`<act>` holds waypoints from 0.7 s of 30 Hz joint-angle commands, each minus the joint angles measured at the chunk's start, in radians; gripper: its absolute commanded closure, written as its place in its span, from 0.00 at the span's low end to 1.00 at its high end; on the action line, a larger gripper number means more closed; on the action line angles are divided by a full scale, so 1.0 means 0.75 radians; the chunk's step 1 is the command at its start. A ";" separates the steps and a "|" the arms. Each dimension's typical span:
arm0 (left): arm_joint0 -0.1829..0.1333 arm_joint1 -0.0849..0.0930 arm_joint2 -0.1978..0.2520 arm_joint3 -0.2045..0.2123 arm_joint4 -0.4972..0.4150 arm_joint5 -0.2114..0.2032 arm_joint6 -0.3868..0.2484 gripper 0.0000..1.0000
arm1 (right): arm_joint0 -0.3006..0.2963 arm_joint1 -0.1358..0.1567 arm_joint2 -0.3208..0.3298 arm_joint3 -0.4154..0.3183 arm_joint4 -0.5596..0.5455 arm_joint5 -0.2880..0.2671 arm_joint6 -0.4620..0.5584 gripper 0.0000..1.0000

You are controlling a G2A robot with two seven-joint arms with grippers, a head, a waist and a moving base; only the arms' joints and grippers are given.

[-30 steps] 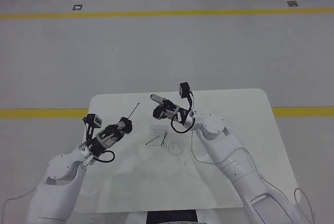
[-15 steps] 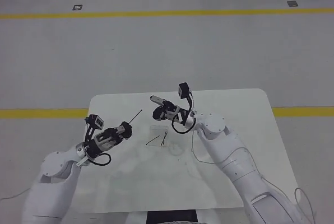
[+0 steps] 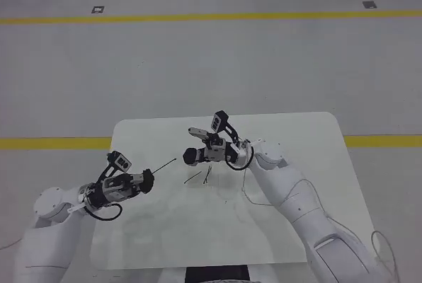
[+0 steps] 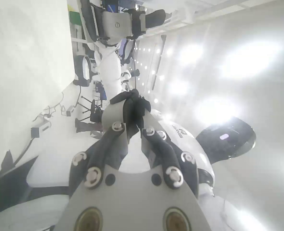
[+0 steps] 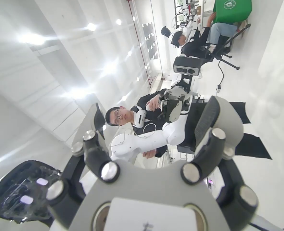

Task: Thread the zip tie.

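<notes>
Left gripper [image 3: 146, 182]: clamped on one end of the zip tie [image 3: 165, 165], above the left part of the table [image 3: 303, 212].
Zip tie: a thin black strip held off the table. Its free end points toward the right gripper [image 3: 188, 143], with a gap between them.
Right gripper: fingers spread wide apart, above the middle of the table and facing the left gripper.
Loose ties [image 3: 195, 177]: three short black strips lying on the table, close to the right gripper on its near side.
Top view: gives the strip's whole length, the gap between the two grippers, and the loose ties.
Left wrist view: the dark pads are pressed together at the tips. Past them the tie is a faint thin line, hard to follow against the room behind.
Right wrist view: both fingers stand well apart, with the left gripper farther off between them.
Hard to tell: whether the head or the tail of the tie is the held end, as it is too thin to make out.
</notes>
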 commanded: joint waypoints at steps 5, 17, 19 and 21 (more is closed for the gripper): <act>-0.004 0.000 0.018 -0.011 0.018 0.011 0.045 1.00 | -0.011 0.003 -0.001 -0.012 -0.033 -0.007 -0.036 0.00; -0.012 0.029 0.031 0.019 -0.006 0.069 0.000 1.00 | -0.022 0.000 -0.006 0.034 0.187 -0.002 0.191 0.00; -0.009 0.035 0.040 0.012 -0.007 0.064 0.000 1.00 | -0.022 0.000 -0.006 0.034 0.187 -0.002 0.191 0.00; -0.009 0.035 0.040 0.012 -0.007 0.064 0.000 1.00 | -0.022 0.000 -0.006 0.034 0.187 -0.002 0.191 0.00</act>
